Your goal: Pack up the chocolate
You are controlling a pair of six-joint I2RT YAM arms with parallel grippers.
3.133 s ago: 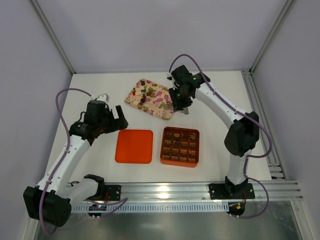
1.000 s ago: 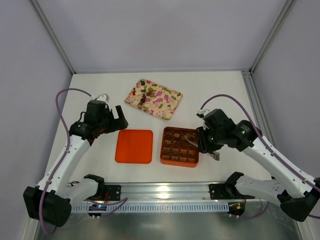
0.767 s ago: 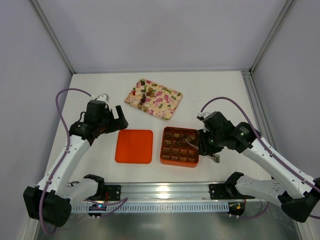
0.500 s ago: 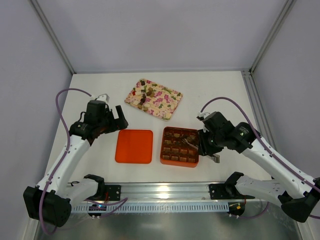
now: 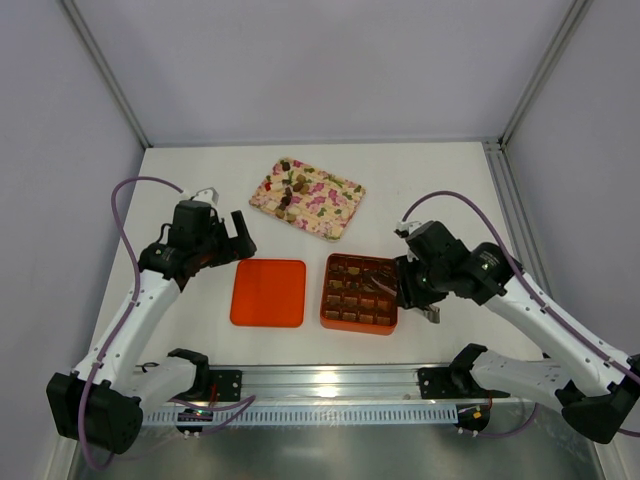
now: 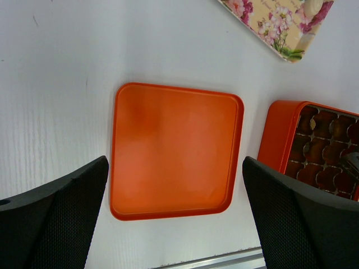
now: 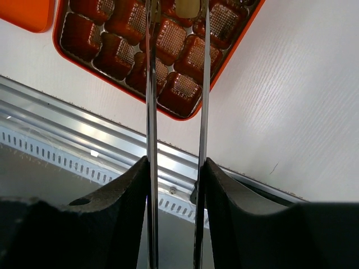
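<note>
Loose chocolate (image 5: 291,189) lies on the pink floral tray (image 5: 325,205). The orange box (image 5: 326,296) holds several brown chocolates (image 7: 168,39) in its grid cells. My right gripper (image 5: 416,287) (image 7: 175,168) is shut on metal tongs (image 7: 150,84). The blades reach over the box's right side. A tan lump (image 7: 188,7) shows between the blades at the top edge; I cannot tell whether it is pinched or lying in a cell. My left gripper (image 5: 236,236) (image 6: 175,163) is open and empty, above the orange lid (image 6: 174,148).
The orange lid (image 5: 268,292) lies flat left of the box. The aluminium rail (image 5: 330,380) runs along the table's near edge, just below the box. Grey walls close in the left, back and right sides.
The right arm has come from the floral tray down to the box with the tongs. In the last second it only shifted slightly. The left arm has not moved.
</note>
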